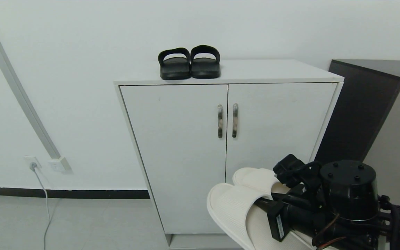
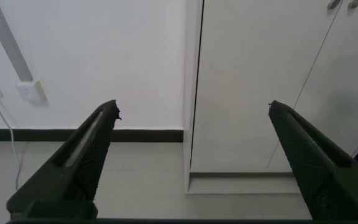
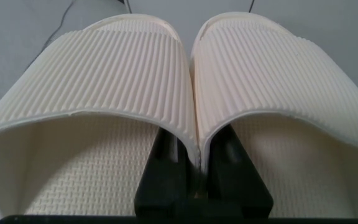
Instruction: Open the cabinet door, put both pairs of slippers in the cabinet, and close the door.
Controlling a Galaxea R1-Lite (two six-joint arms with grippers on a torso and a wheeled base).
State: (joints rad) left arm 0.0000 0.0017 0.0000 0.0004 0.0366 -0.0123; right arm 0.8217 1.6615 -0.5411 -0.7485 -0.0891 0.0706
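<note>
The white slippers (image 3: 129, 81) are held as a pair low before the cabinet (image 1: 175, 146). The right gripper (image 3: 194, 171) is clamped on their two inner strap edges. The straps are ribbed and soft-looking, the footbeds finely embossed. The left gripper (image 2: 192, 109) is spread wide and empty, its black fingers textured. Both flat, matt white doors (image 1: 276, 125) are shut, so opening is judged the step in hand. For that, a slim vertical metal handle (image 1: 220, 121) must be gripped by the free gripper and pulled outward. On the cabinet top, the black slippers (image 1: 189, 63), smooth and moulded, are set side by side.
</note>
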